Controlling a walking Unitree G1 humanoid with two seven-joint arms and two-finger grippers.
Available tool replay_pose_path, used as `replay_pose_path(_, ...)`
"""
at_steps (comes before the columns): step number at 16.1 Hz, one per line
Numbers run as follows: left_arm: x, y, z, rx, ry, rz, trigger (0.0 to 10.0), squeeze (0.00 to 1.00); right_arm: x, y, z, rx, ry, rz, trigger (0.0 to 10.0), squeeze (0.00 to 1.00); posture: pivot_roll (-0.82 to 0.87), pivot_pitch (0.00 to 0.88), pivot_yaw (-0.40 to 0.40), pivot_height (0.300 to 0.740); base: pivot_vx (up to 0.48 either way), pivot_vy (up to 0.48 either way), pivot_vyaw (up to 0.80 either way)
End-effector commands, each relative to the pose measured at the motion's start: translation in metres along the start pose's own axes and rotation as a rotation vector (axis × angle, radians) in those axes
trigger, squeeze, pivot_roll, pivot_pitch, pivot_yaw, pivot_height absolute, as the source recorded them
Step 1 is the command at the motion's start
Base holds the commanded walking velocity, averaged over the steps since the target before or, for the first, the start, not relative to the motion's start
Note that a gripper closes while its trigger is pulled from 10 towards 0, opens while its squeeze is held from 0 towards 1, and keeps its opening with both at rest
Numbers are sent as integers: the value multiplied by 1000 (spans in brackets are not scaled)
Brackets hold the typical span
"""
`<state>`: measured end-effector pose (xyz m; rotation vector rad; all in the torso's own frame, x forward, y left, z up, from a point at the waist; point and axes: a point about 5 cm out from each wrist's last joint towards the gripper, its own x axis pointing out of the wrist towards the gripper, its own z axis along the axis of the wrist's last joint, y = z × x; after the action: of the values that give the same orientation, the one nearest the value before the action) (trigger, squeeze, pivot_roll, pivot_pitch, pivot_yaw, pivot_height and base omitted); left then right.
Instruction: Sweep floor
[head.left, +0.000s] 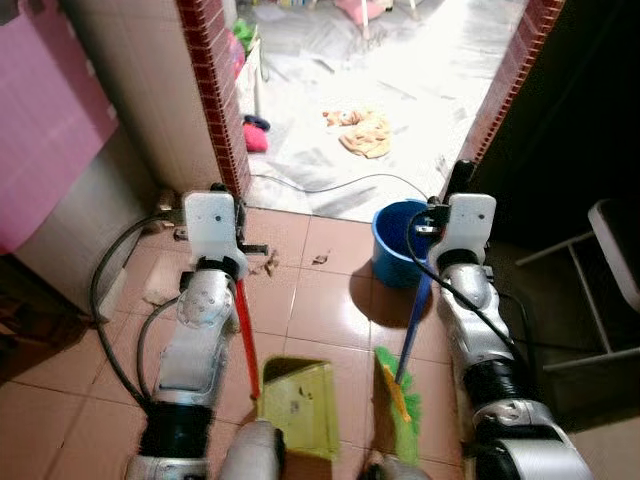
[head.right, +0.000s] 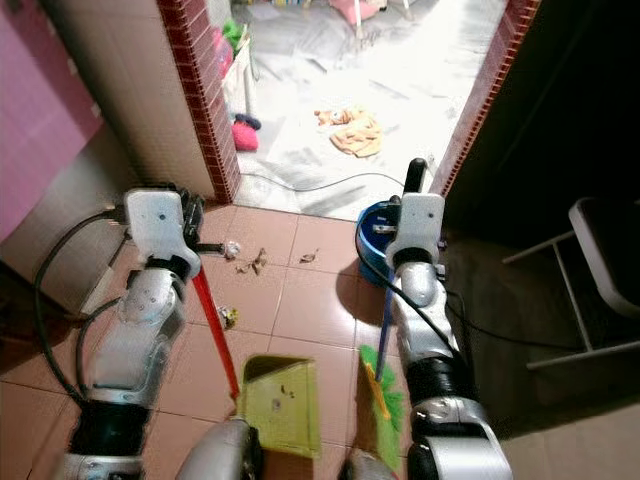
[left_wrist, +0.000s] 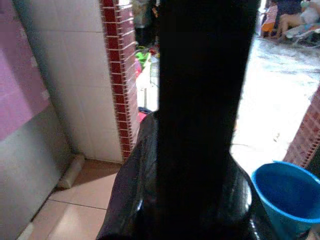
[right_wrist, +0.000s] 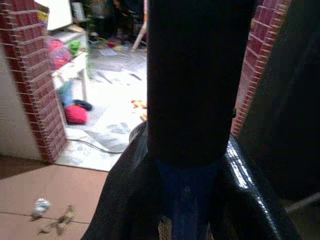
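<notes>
You've got the left gripper (head.right: 190, 262) closed on the red handle (head.right: 215, 335) of the yellow-green dustpan (head.right: 283, 403), which sits flat on the tiles between the arms, close to the robot. The right gripper (head.left: 432, 268) is closed on the blue shaft (head.left: 412, 335) of the broom (head.left: 398, 395); its green bristles rest on the floor just beside the pan's right edge.

Progress: partial, by my read. A few dark crumbs already lie in the pan. What's left: a cluster of scraps (head.right: 248, 262) on the tiles near the doorway threshold, one more bit (head.right: 309, 257) to the right of it, and a small piece (head.right: 228, 317) next to the red handle. All of that sits ahead of the pan, so expect to move forward or reach with the broom.

Obstacles: the blue bucket (head.left: 396, 238) stands just left of the right arm, right where the broom needs to swing. A black cable (head.left: 330, 186) runs across the threshold. The brick pillar (head.left: 215, 90) boxes in the left side. A grey chair (head.right: 590, 270) stands in the dark on the right. Beyond the door, a rag (head.left: 362, 133) lies on the bright floor.
</notes>
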<state>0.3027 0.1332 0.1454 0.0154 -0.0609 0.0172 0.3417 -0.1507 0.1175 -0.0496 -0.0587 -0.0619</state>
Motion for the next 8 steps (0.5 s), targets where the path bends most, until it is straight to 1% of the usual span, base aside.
replay_pose_path(1, 5, -2, 20, 7, -78, -9, 10000, 0, 1, -4, 2, 21, -1, -21, 10000, 0, -5, 69, 4, 740, 0, 480, 0)
replay_pose_path(3, 7, -1, 25, 13, -93, -10, 10000, 0, 1, -6, 2, 21, 0, -26, 10000, 0, -4, 70, 5, 740, 0, 480, 0)
replay_pose_path(4, 8, -1, 28, 19, -101, -11, 10000, 0, 2, -6, 2, 21, 0, -26, 10000, 0, -6, 70, 7, 740, 0, 480, -581)
replay_pose_path(6, 11, -3, 37, 40, -139, -28, 10000, 0, 2, -5, 4, 20, -6, -23, 10000, 0, -8, 70, 6, 740, 0, 480, -800)
replay_pose_path(8, 12, -4, 43, 45, -160, -33, 10000, 0, 2, -5, 4, 14, -8, -21, 10000, 0, -8, 70, 5, 740, 0, 480, 0)
